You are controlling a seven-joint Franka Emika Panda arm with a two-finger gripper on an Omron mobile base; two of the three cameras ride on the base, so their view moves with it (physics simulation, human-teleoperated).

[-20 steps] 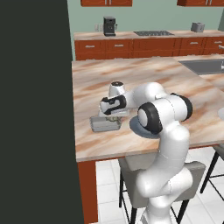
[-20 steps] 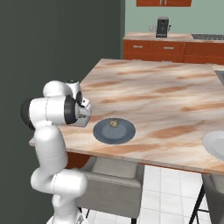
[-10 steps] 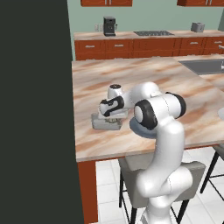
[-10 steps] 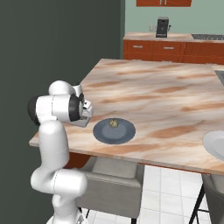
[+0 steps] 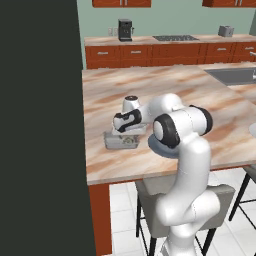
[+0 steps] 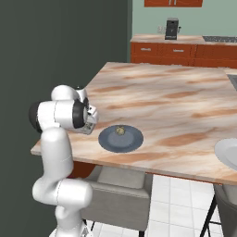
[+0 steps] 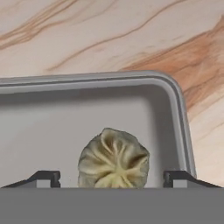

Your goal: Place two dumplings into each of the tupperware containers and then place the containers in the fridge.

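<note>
A kitchen with a green wall and red-brown cupboards (image 5: 150, 54) is seen, and a big counter (image 5: 165, 95) with a swirly pink-brown top sits in the middle. A tall dark wall (image 5: 40, 125) is found at the left side of the counter. A black coffee maker (image 5: 125, 30) is set on the far worktop.

A pale grey box (image 5: 120, 140) is placed near the left front edge of the counter. The claw (image 5: 126, 136) is held just above this box, pointing down into it. In the hand view, the inside of the box (image 7: 65, 113) is seen up close, and a lumpy tan dumpling (image 7: 113, 159) is lying on its floor. The two dark finger tips (image 7: 43, 178) are spread wide, one on each side of the dumpling, and neither is touching it. So the claw is open and nothing is gripped.

A round blue-grey plate (image 6: 121, 138) is set just beside the box, closer to the middle of the counter. A second dumpling (image 6: 120, 130) is resting on that plate. A pale round dish (image 6: 227, 155) is seen at the right edge of the counter, well apart from the plate. Grey stools (image 5: 200, 200) are tucked under the front of the counter.
</note>
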